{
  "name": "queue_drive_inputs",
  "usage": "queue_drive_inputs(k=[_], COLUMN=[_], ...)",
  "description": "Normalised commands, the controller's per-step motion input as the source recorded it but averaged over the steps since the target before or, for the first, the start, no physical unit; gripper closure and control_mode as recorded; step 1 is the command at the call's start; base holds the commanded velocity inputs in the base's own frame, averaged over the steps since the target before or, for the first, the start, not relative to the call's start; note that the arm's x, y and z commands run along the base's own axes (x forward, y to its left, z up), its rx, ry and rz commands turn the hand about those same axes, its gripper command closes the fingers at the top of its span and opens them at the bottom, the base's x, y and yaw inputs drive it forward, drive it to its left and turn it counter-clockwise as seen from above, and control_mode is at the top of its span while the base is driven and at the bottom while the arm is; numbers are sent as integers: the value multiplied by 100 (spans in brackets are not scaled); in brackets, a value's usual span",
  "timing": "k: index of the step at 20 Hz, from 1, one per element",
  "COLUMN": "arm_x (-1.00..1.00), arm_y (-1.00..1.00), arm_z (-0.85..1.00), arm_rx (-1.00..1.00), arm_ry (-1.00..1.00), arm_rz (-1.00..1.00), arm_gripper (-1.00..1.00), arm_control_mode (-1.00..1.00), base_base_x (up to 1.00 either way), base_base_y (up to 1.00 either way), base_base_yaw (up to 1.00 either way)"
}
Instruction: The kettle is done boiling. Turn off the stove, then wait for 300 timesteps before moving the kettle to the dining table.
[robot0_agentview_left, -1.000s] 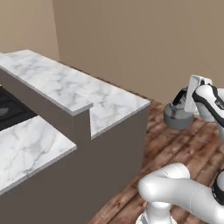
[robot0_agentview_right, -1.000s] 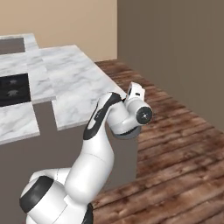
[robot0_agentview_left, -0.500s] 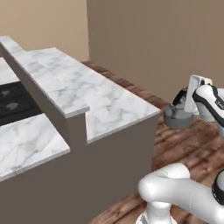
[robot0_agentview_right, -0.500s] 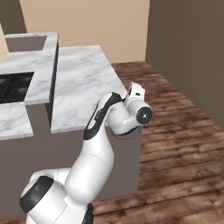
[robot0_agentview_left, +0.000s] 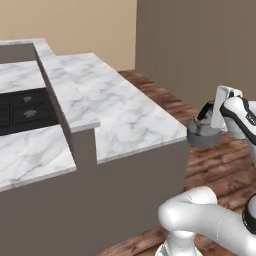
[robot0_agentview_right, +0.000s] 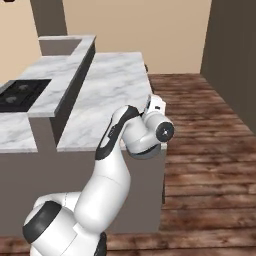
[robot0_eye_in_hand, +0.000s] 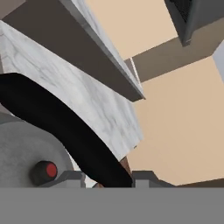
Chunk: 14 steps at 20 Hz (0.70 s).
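Warm beige wall behind, darker taupe wall off to one side. Brown wood-plank floor running past the island. Narrow raised marble ledge dividing the white-grey veined tops, with a marble counter on the near side. Taupe island base dropping straight to the planks. Even, flat light, soft shade under the overhangs.

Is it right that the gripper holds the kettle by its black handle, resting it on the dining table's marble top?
Not resting. In the left base view the gripper holds the kettle by its black handle in the air beside the dining table, over the wood floor.
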Motion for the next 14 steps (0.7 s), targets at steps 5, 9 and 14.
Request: queue_drive_inputs(k=[5,9,14], arm_x=[0,0,0], arm_y=[0,0,0], arm_z=[0,0,0], arm_rx=[0,0,0], arm_ry=[0,0,0], arm_rz=[0,0,0], arm_gripper=[100,100,100], arm_control_mode=[100,100,100], base_base_x=[37,34,31], base_base_y=[-44,-49,-54], base_base_yaw=[36,36,35])
